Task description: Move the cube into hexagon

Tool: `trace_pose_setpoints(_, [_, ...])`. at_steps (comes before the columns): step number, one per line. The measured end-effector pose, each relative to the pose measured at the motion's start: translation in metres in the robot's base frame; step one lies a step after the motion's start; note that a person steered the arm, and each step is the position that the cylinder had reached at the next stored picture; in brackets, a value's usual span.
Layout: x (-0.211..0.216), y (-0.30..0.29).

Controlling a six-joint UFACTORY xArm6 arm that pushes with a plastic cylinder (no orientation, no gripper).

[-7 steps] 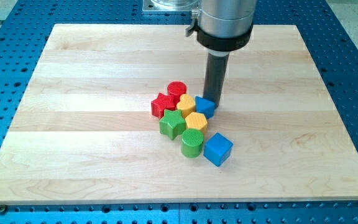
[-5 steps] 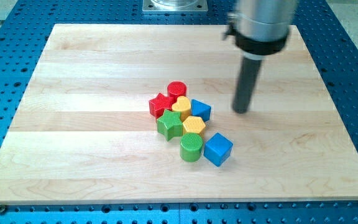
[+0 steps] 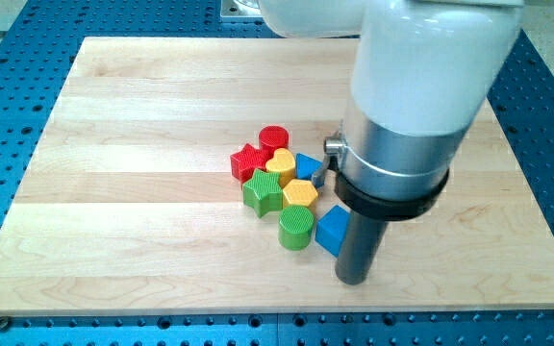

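Observation:
The blue cube [image 3: 330, 229] sits at the lower right of the block cluster, partly hidden by my rod. The yellow hexagon [image 3: 300, 193] lies just up and left of it, about a block's width away. My tip [image 3: 354, 280] rests on the board at the cube's lower right side, close to it or touching it; I cannot tell which. The arm's large body covers the board to the right of the cluster.
Packed around the hexagon are a green cylinder [image 3: 296, 227], a green star [image 3: 264, 193], a red star [image 3: 249, 160], a red cylinder [image 3: 274, 138], a second yellow block [image 3: 282, 165] and a small blue block [image 3: 308, 168]. The wooden board [image 3: 142, 211] lies on a blue perforated table.
My tip moved from beside the small blue block out to the right, then down toward the view's bottom to the blue cube's lower right. The cluster shifted slightly left early on.

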State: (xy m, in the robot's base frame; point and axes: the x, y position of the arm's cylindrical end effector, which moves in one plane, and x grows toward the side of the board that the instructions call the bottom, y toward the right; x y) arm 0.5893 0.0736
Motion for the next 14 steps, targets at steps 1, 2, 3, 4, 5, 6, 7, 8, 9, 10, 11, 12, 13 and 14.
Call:
trace_pose_setpoints(1, [-0.014, 0.0])
trace_pose_setpoints(2, [-0.012, 0.0])
trace_pose_setpoints(3, [-0.012, -0.007])
trace_pose_setpoints(4, [-0.026, -0.008])
trace_pose_setpoints(5, [-0.038, -0.008])
trace_pose_setpoints(6, [-0.05, -0.008])
trace_pose_setpoints(7, [-0.063, -0.008])
trace_pose_setpoints(8, [-0.076, -0.008])
trace_pose_setpoints(9, [-0.081, -0.008])
trace_pose_setpoints(10, [-0.082, -0.008])
trace_pose_setpoints(11, [-0.078, -0.005])
trace_pose_setpoints(12, [-0.07, 0.026])
trace_pose_setpoints(13, [-0.102, 0.039])
trace_pose_setpoints(14, [-0.126, 0.019])
